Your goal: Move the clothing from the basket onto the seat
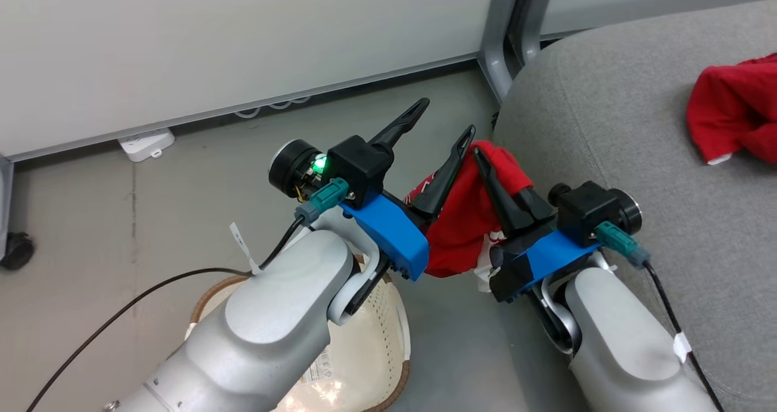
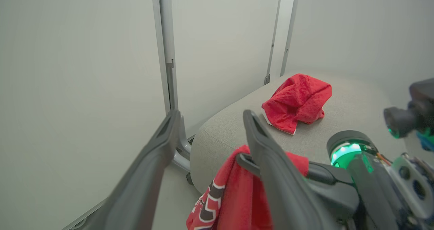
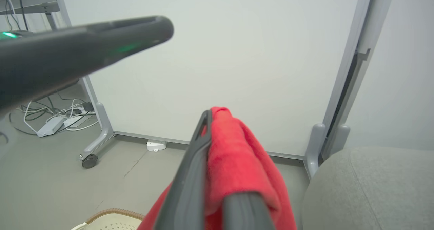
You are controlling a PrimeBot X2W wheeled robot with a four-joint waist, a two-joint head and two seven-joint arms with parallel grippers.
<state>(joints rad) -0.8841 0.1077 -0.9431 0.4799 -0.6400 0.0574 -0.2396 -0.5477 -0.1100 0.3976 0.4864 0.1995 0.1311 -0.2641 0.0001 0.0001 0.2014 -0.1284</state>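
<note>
Hanging from the right tool (image 1: 479, 157), whose fingers are pinched together on its upper fold, a red garment (image 1: 461, 230) with black-and-white lettering droops between the two tools, clear of the floor. The left tool (image 1: 446, 116) is spread wide and grips nothing; its nearer finger is just beside the cloth. The basket (image 1: 379, 315) sits beneath the left tool's forearm. The seat (image 1: 607, 96) lies right of the right tool, with a second red garment (image 1: 734, 114) resting on it, well apart.

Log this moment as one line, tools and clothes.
left tool: open | right tool: shut on garment, beside seat | other garment: on seat | basket: on floor
</note>
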